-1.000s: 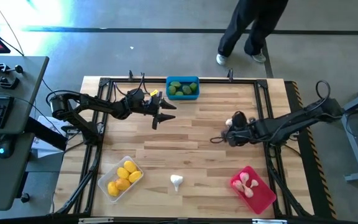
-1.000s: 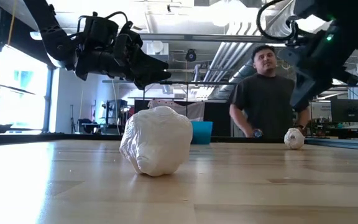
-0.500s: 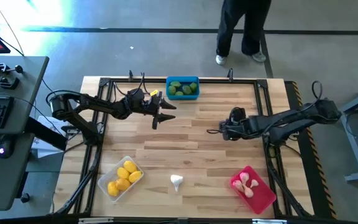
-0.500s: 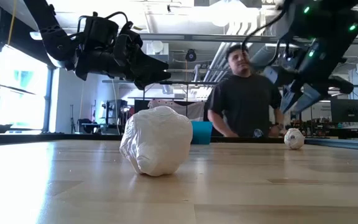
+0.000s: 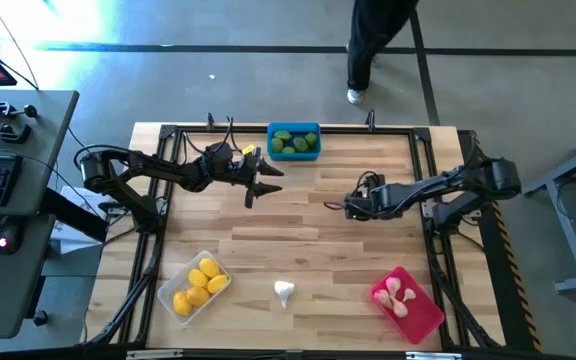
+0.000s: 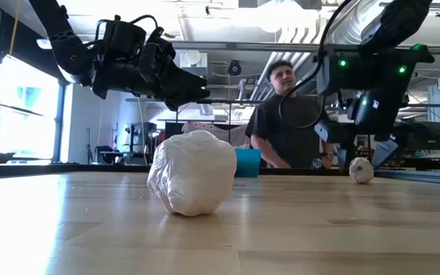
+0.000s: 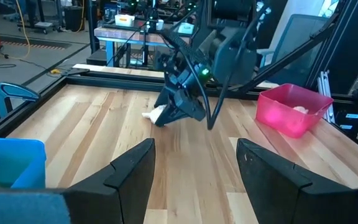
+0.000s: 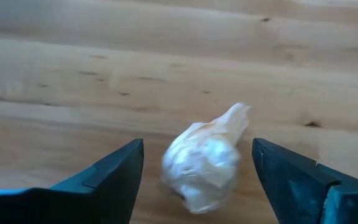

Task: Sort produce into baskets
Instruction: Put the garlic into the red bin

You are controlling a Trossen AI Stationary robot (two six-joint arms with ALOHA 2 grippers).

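Over the last second the right arm has drawn back and swung its gripper (image 5: 353, 207) low over the middle of the wooden table (image 5: 308, 240), and the person (image 5: 373, 45) beyond the far edge has walked on; the left arm has not stirred.

By the look of the bins, sorting is nearly done. A clear basket (image 5: 194, 286) near the front left holds the yellow lemons (image 5: 200, 280). A red basket (image 5: 408, 303) at the front right holds several garlic bulbs (image 5: 396, 294), and a blue basket (image 5: 294, 141) at the far edge holds the green pieces (image 5: 293, 142).

Two garlic bulbs are left loose on the wood. One (image 8: 205, 158) lies on the boards between the right gripper's parted fingers (image 8: 98, 177), not yet grasped. The other (image 5: 284, 291) sits near the front edge, between the clear and red baskets.

Left gripper (image 5: 268, 180) hangs above the table near the blue basket, fingers apart and empty.
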